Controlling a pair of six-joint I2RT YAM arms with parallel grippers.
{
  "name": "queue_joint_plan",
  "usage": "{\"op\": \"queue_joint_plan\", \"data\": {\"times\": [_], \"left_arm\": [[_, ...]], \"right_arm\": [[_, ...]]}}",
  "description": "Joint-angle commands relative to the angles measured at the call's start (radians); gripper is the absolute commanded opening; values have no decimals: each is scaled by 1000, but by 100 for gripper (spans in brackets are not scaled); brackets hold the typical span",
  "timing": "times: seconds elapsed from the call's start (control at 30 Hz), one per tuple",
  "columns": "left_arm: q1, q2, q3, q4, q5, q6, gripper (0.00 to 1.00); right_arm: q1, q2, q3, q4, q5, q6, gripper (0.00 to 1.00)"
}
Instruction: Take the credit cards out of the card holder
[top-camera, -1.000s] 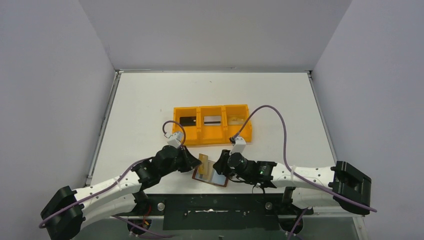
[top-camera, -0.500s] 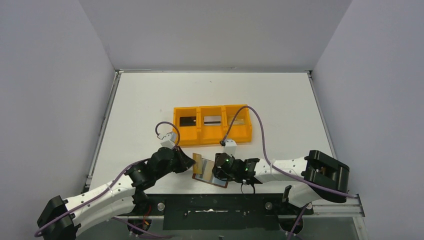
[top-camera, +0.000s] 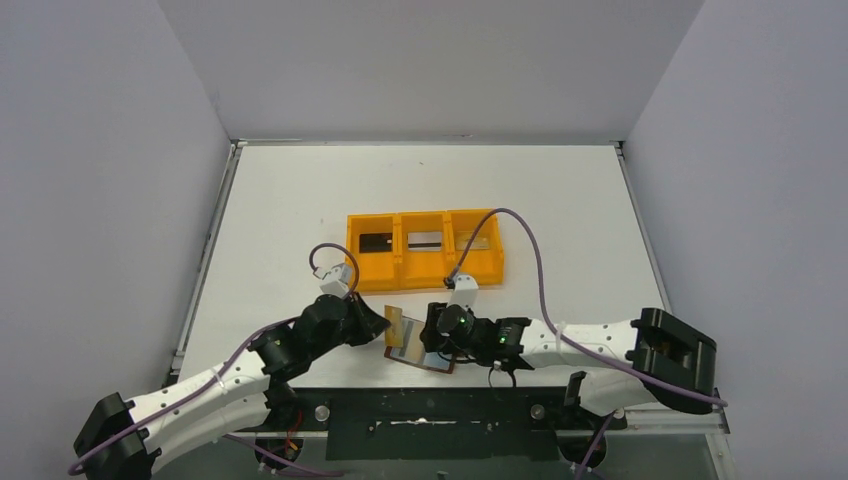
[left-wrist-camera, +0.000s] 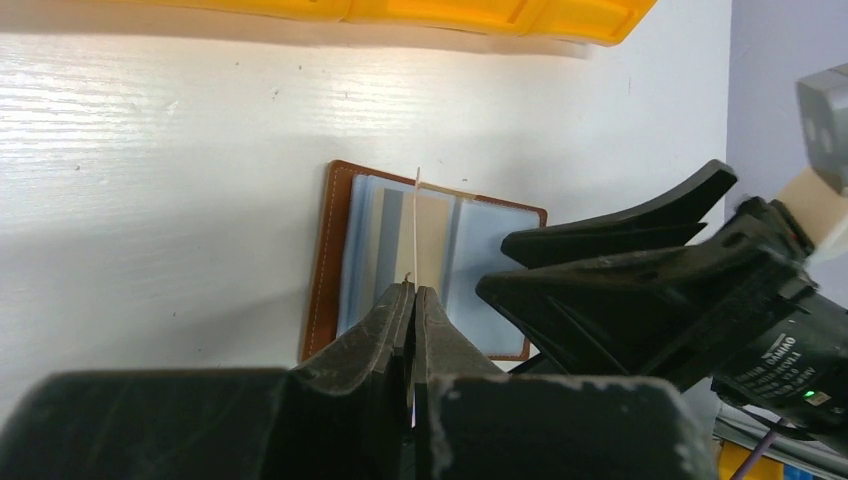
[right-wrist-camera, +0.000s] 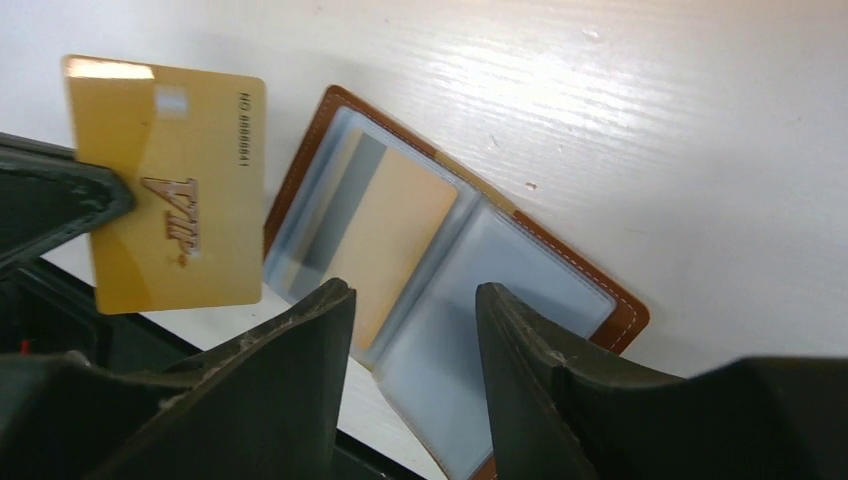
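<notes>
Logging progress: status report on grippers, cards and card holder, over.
Left gripper shut on gold card, clear of card holder. Right gripper open over it. Tan card in pocket. Nothing blocking.

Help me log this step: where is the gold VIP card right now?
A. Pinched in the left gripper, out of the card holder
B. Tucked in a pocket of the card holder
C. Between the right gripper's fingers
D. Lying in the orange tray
A: the left gripper is shut on the gold VIP card, held beside the open card holder, while the right gripper stands open.

Card holder (top-camera: 414, 355) on table (top-camera: 560, 220) — tray (top-camera: 424, 272) behind it, credit card (top-camera: 400, 326) above its left half.
</notes>
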Motion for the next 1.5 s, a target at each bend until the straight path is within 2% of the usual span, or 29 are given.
{"op": "queue_joint_plan", "data": {"times": [0.0, 0.13, 0.27, 0.33, 0.5, 0.97, 1.13, 1.3, 1.47], "left_arm": [[5, -27, 6, 71, 25, 12, 0], [5, -51, -10, 126, 75, 11, 0], [5, -88, -60, 278, 153, 2, 0], [6, -101, -84, 352, 176, -13, 0], [6, -109, -117, 481, 214, -36, 0], [5, -143, -209, 724, 242, -90, 0], [6, -143, -214, 741, 247, -90, 0], [6, -141, -222, 762, 251, -100, 0], [5, -139, -230, 776, 254, -108, 0]], "right_arm": [[-5, -117, -43, 118, 51, -12, 54], [-32, -210, -138, 282, 41, -21, 67], [-36, -320, -256, 508, 28, -48, 75], [-48, -357, -289, 580, -20, -61, 76], [-72, -401, -283, 627, -167, -99, 75], [-191, -353, -361, 883, -436, 10, 49], [-196, -335, -368, 936, -464, 29, 42], [-216, -339, -394, 953, -453, 52, 40], [-229, -347, -383, 963, -537, 42, 27]]}}
